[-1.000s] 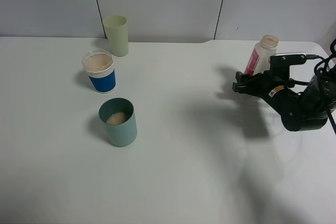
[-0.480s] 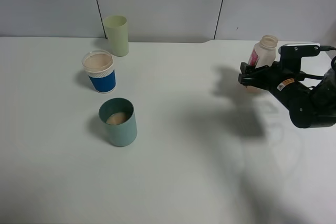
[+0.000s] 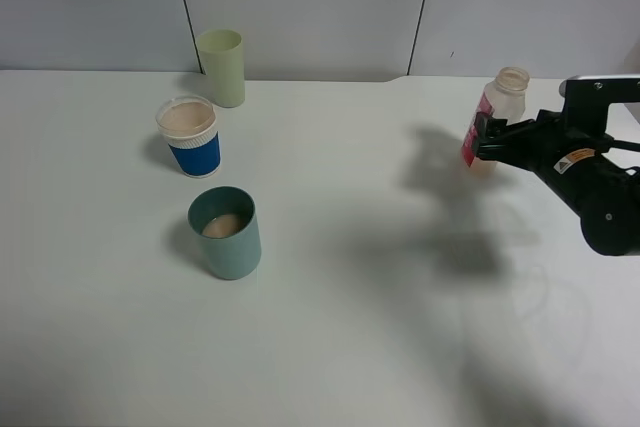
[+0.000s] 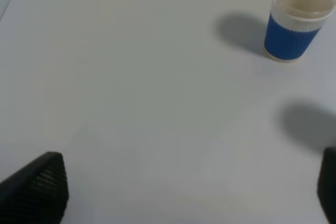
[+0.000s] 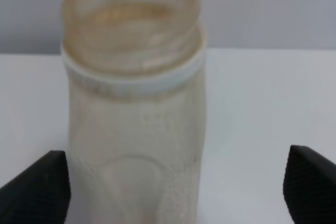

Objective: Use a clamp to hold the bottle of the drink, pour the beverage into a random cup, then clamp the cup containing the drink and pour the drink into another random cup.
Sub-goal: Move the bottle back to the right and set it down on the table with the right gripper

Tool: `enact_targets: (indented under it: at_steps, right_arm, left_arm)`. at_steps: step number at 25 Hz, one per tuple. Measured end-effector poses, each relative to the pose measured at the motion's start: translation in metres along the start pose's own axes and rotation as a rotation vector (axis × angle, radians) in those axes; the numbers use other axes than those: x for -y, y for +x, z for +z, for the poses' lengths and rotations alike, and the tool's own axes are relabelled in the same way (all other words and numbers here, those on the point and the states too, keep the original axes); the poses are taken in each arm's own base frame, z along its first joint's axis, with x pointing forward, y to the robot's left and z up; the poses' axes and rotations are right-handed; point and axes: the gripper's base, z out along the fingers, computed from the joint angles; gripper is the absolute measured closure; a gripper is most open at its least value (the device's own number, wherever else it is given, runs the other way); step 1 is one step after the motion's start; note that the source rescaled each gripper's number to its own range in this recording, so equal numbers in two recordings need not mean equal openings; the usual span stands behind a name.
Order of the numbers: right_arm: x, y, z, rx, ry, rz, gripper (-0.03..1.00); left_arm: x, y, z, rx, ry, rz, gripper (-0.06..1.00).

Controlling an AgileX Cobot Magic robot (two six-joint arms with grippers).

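An open, translucent drink bottle [image 3: 494, 112] with a pink label stands upright at the back right of the table. My right gripper [image 3: 487, 139] is open at the bottle. In the right wrist view the bottle [image 5: 134, 119] stands between the two spread fingers of the gripper [image 5: 173, 184], apart from both. A blue paper cup [image 3: 190, 135] and a teal cup [image 3: 226, 232] each hold beige drink. A pale green cup [image 3: 222, 67] stands behind them. My left gripper [image 4: 181, 192] is open and empty above bare table, with the blue cup [image 4: 296, 22] ahead of it.
The white table [image 3: 350, 327] ends at a grey panel wall behind the cups and bottle. The right arm's black body and cables sit near the table's right edge. The left arm is out of the exterior view.
My right gripper has moved right and toward the back of the table, closing in on the bottle, which now stands between its open fingers. Cups and bottle have not moved.
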Motion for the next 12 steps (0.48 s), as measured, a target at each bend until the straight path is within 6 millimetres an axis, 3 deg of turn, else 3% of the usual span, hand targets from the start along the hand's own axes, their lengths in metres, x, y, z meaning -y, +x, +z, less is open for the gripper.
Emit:
enact_targets:
  at_steps: [12]
  right_arm:
    - [0.008,-0.027,-0.032,0.075,0.058,0.027,0.30]
  left_arm:
    - [0.000,0.000,0.000,0.000,0.000,0.000,0.10]
